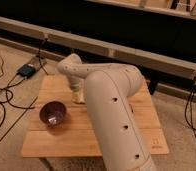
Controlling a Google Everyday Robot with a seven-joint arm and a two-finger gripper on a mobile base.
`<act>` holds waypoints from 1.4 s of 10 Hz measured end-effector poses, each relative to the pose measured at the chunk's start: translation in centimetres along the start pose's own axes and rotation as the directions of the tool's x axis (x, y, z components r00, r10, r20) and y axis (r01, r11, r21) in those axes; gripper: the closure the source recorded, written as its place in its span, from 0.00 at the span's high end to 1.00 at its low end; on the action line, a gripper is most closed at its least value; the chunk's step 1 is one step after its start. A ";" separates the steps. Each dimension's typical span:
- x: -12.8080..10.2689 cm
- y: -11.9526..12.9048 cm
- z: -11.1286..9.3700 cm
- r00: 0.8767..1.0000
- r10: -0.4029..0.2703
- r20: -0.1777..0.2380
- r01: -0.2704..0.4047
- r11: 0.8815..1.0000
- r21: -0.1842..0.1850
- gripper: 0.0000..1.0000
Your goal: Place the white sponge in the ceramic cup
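Note:
My gripper hangs down from the wrist over the middle left of the wooden table, just right of and behind the purple bowl. A small pale cream shape sits at its tip, touching or just above the tabletop. I cannot tell whether that shape is the white sponge, the ceramic cup or part of the gripper. No separate sponge or cup shows elsewhere. My thick forearm hides the table's middle.
A wide dark purple bowl stands on the table's left half. Cables and a small box lie on the floor at the left. A long low rail runs behind the table.

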State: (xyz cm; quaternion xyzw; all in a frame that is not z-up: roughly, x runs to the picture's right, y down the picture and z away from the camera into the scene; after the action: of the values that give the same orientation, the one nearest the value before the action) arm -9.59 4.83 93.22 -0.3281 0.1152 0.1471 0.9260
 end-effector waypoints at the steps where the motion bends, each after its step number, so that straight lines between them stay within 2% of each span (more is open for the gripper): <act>1: -0.1 -0.4 0.1 1.000 0.001 0.000 -0.001 1.000 -0.004 0.65; 9: -0.3 -1.5 2.0 0.999 0.043 -0.003 -0.043 0.997 -0.070 0.65; 14: -0.5 -1.1 2.5 0.999 0.041 -0.005 -0.042 0.995 -0.091 0.65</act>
State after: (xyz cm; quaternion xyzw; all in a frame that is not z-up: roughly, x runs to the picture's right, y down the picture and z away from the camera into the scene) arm -9.37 5.55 95.94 -0.3678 0.1165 0.1709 0.9066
